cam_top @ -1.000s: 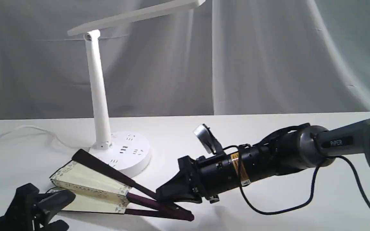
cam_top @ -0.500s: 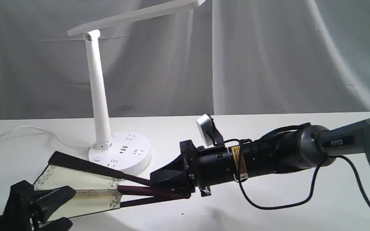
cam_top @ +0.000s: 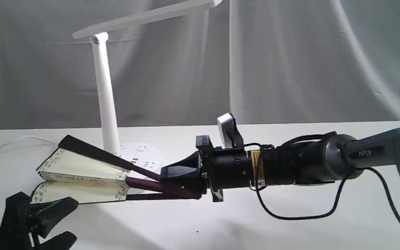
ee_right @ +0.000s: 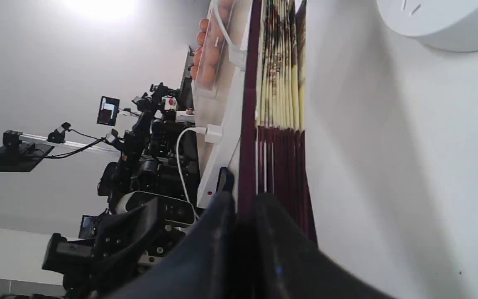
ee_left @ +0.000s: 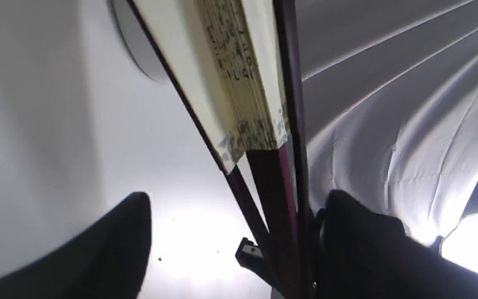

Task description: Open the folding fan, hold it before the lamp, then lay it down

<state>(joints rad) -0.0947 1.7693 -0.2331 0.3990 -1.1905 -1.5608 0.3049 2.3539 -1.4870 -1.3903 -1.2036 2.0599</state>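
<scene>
While my R gripper (cam_top: 181, 182) is clamped on the rib end of the folding fan (cam_top: 82, 170), fan sticks out past those fingertips, partly spread, off the table (cam_top: 290, 215), lamp (cam_top: 107, 97) just behind it. L gripper (cam_top: 42, 222) spread wide, empty, just under the leaf.

White table (cam_top: 290, 222) is catching glare along its near side. Grey backdrop (cam_top: 290, 62) is hanging in folds behind it. Right wrist view: clear box (ee_right: 210, 54) of orange round items is sitting beyond the table edge. A small screen (ee_right: 108, 111) is glowing farther off.
</scene>
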